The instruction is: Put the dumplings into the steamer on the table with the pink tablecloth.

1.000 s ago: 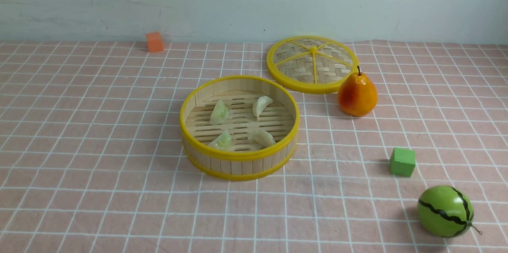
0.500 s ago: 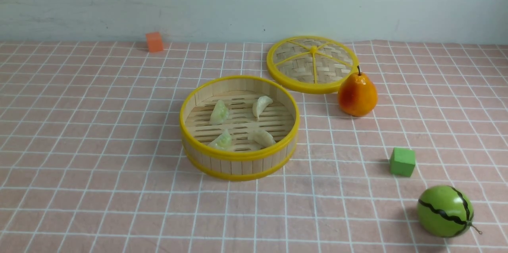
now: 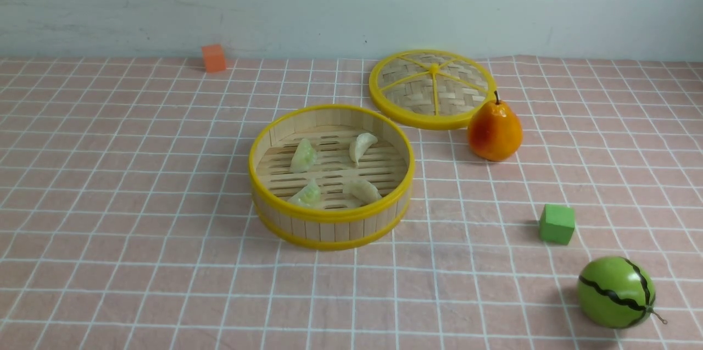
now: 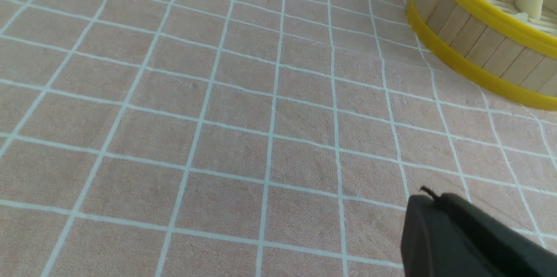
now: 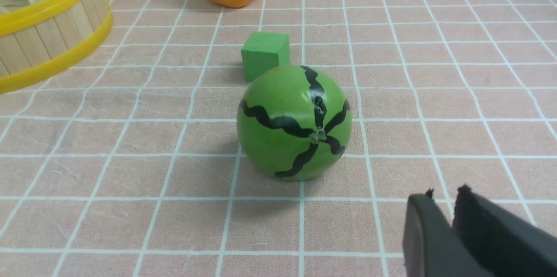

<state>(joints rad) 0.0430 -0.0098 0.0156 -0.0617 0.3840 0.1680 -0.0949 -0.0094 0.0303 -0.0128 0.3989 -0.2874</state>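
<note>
Four dumplings [image 3: 303, 155] in steamer [image 3: 329, 223], pear [image 3: 494, 131] and lid [image 3: 433, 88] behind, left pincer clenched, right part open.

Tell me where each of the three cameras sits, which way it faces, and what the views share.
Front view: between the arms, facing the far wall over the steamer, lid and pear; no arm shows.
Left wrist view: low over the pink tablecloth, facing the steamer wall; the left gripper shows at the edge.
Right wrist view: low, facing the toy watermelon and green cube; the right gripper shows.
All three share the steamer.
</note>
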